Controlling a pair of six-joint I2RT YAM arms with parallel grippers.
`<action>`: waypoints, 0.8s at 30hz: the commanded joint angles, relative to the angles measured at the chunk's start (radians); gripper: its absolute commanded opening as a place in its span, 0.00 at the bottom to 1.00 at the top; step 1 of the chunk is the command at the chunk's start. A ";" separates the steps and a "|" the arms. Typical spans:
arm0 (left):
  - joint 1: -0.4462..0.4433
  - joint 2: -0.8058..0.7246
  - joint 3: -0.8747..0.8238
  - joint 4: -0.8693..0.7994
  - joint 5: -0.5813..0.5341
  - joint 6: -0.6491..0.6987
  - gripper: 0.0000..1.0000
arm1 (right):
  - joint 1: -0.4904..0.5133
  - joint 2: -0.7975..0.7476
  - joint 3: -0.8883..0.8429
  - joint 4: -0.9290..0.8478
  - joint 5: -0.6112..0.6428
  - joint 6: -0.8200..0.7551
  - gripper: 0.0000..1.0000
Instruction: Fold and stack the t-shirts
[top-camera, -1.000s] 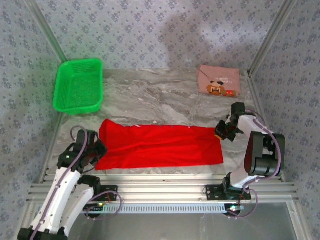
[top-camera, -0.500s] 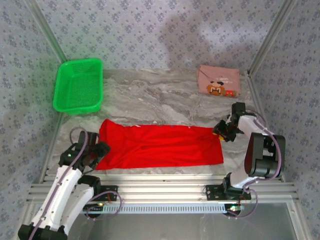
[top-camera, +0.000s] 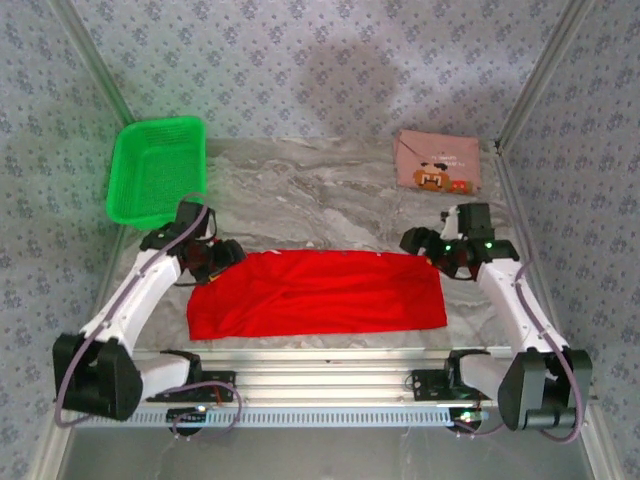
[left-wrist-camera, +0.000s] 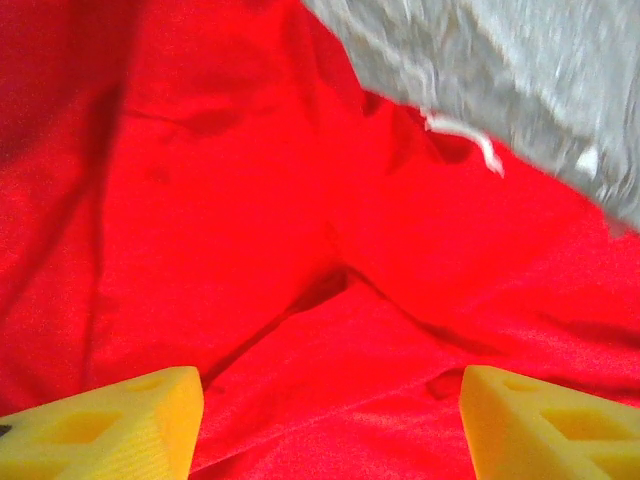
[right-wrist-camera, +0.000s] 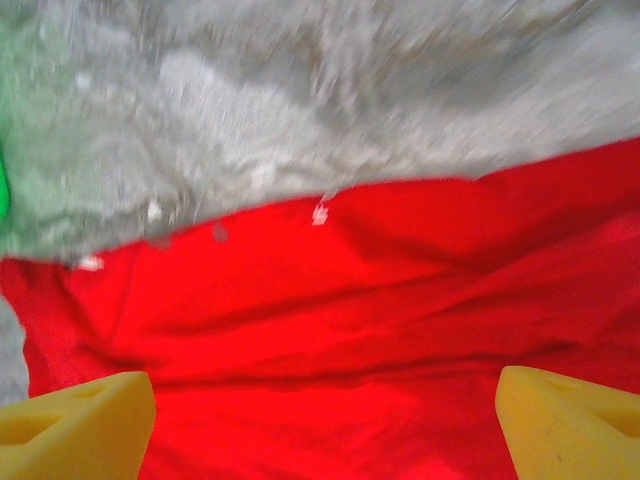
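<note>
The bright red t-shirt lies flat as a long band across the near part of the table, print hidden. My left gripper hovers open over its far left corner, and the left wrist view has red cloth under the spread yellow fingertips. At the far right corner my right gripper is open too, with the shirt between and below its fingertips. The dusty pink t-shirt sits folded at the back right, brown creature print up.
A green mesh basket stands at the back left. The grey marbled table lies bare between basket and pink shirt. Metal frame posts rise at both back corners. A small white tag sits at the red shirt's far edge.
The left arm swung from the near left corner to the shirt's far left corner. The right gripper moved left onto the far right corner. The shirts stayed in place.
</note>
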 joint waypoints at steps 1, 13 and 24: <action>-0.019 0.065 0.026 -0.020 0.122 0.153 0.64 | 0.061 -0.013 -0.028 -0.006 -0.048 -0.012 0.92; -0.140 0.268 0.064 -0.005 -0.009 0.276 0.56 | 0.317 -0.198 -0.034 0.138 -0.001 -0.006 1.00; -0.205 0.375 0.120 -0.005 -0.096 0.316 0.45 | 0.470 -0.240 -0.032 0.129 0.091 0.024 1.00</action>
